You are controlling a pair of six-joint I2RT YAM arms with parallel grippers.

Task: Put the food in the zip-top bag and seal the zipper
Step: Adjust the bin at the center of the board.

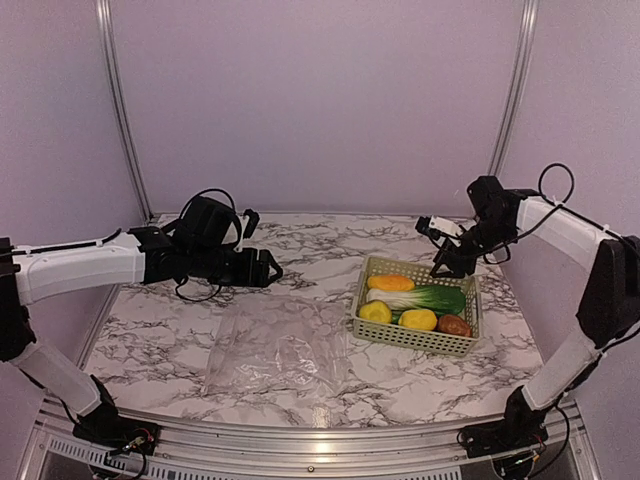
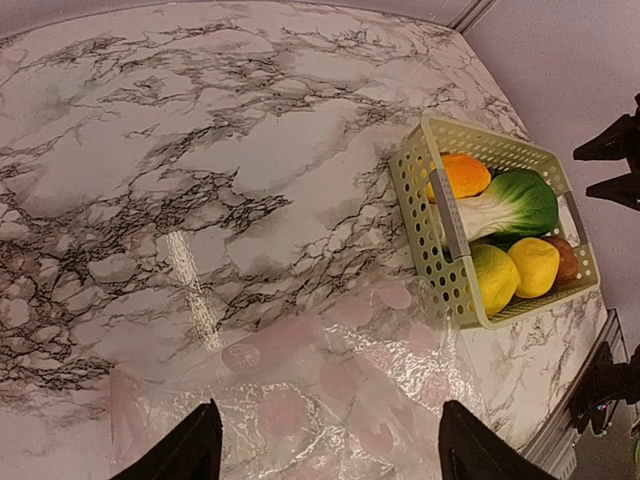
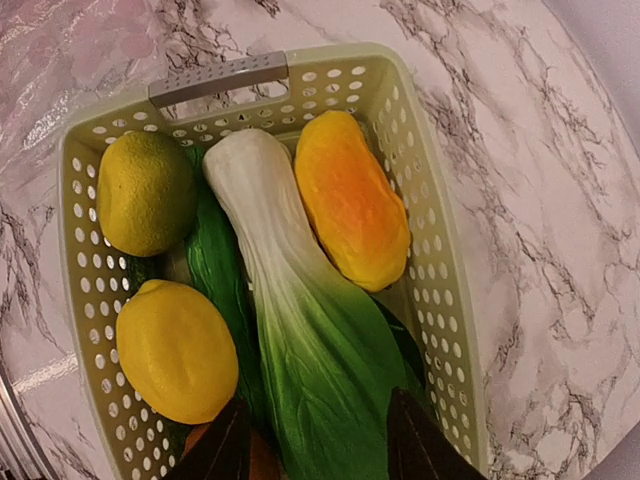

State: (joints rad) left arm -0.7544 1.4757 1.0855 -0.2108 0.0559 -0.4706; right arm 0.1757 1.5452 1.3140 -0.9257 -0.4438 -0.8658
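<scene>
Food, at least six pieces: vegetable (image 3: 300,300), long dark green piece, orange piece (image 3: 350,200), two yellow fruits (image 3: 145,190) (image 3: 175,350), brown lump (image 1: 455,325); all in the basket (image 1: 415,338), right of centre in the top view. Bag (image 1: 275,345) lies flat on the table (image 1: 200,300), lower centre, just left of the basket. Left gripper (image 2: 328,405) above the bag, jaws spread wide; right gripper (image 3: 318,398) straddles the vegetable's green end, grip not discernible.

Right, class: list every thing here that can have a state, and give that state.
Bag, flat on the table, empty; zipper unclear.
Basket, upright, filled.
Vegetable, lying in the basket.
Long dark green piece, lying beside the vegetable.
Orange piece, lying beside the vegetable.
Yellow fruits, both in the basket.
Potato, in the basket.
Left gripper, open above the bag.
Right gripper, open over the vegetable.
</scene>
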